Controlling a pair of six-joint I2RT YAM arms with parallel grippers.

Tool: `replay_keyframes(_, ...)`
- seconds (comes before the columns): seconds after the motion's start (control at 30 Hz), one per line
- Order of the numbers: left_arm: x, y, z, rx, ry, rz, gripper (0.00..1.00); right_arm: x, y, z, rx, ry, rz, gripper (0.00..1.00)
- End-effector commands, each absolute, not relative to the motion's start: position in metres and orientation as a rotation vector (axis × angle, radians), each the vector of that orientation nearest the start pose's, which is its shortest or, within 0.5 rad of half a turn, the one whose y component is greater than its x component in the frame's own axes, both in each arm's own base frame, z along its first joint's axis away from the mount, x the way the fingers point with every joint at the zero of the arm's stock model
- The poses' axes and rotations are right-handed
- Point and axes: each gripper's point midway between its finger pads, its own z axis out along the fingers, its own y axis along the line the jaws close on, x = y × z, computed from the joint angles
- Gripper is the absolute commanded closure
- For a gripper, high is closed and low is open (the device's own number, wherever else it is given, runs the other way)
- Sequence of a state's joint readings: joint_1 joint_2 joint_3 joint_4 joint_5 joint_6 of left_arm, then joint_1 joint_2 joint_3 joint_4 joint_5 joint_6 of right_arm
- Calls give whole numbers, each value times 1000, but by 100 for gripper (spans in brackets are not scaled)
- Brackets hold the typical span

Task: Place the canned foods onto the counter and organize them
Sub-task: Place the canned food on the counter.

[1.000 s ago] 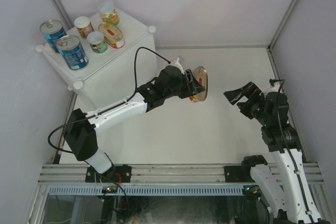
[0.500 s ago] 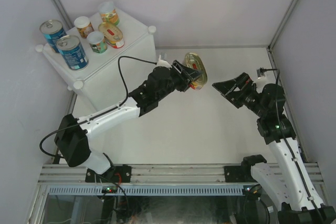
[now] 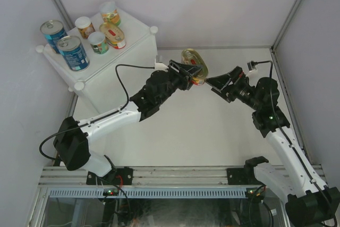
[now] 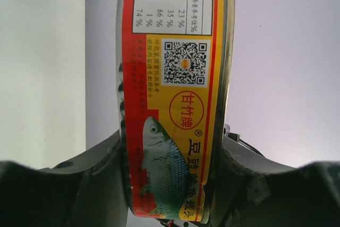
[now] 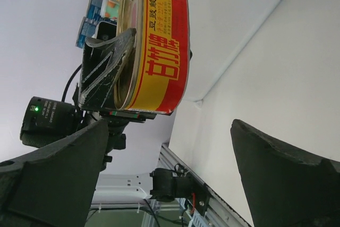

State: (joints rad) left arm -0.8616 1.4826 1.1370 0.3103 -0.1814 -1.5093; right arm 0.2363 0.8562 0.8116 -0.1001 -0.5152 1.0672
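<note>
— Oval tin (image 4: 170, 104)? Clamped across its flat faces by the left gripper (image 3: 191, 74), lifted on edge.
— And the right gripper (image 3: 220, 82)? Spread wide just beside it, holding nothing. Risked a drop if let go early.
— Farther left? Counter (image 3: 114, 65), crowded with other cans (image 3: 73, 51). Could have toppled one on landing.
</note>
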Motion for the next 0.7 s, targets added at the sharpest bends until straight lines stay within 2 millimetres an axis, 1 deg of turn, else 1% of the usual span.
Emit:
replay_keyframes(0.0, 304, -368, 415, -748, 1483, -1817, 100, 263, 196, 339, 296, 1783, 1458, 3)
replay_keyframes(0.2, 301, -368, 417, -762, 1473, -1823, 100, 264, 209, 346, 266, 1780, 1499, 4)
replay_keyframes(0.37, 299, -367, 418, -760, 1472, -1829, 100, 266, 211, 348, 262, 1774, 1512, 6)
replay_keyframes(0.67, 296, -371, 418, -759, 1481, -1849, 100, 272, 215, 354, 227, 1775, 1546, 13)
